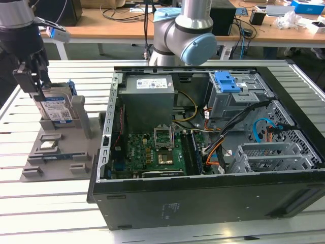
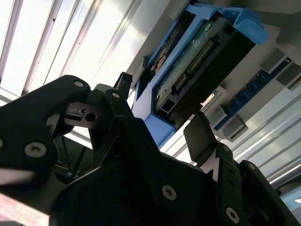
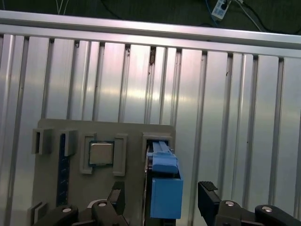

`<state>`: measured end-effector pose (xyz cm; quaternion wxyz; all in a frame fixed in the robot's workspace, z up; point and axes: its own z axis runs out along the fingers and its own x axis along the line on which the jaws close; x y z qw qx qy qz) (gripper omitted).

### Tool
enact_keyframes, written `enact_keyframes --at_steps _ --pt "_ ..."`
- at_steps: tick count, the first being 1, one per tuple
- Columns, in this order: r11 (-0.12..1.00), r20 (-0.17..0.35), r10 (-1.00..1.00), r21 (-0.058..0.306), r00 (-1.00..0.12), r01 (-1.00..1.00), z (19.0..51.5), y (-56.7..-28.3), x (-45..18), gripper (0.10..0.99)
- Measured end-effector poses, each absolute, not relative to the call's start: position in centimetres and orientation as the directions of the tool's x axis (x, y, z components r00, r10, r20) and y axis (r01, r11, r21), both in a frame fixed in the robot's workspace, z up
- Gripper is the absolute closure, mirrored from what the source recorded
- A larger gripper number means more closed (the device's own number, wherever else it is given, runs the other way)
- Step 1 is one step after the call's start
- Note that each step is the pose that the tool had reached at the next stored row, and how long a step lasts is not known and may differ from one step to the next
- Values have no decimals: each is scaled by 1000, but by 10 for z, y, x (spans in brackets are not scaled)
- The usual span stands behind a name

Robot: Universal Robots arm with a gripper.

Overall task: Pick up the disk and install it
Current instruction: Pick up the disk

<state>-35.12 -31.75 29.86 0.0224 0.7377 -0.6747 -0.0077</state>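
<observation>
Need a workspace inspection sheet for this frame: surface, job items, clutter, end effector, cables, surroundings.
Surface: slatted aluminium table; a grey fixture tray lies on it beside the open computer case.
Job's things: the disk stands on edge in a slot of the tray, not yet in the case; a drive cage with a blue latch sits inside the case.
Clutter: processor chip in a tray pocket.
End effector: open, fingers either side of the disk, with a gap on both sides.
Cables: bundles inside the case.
Surroundings: wooden desk behind, with boxes and more cables.
</observation>
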Motion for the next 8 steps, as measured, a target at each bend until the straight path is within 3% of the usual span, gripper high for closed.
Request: enact_keyframes --at_steps 8 --pt "-81 19 -996 43 82 -996 290 -317 -348 365"
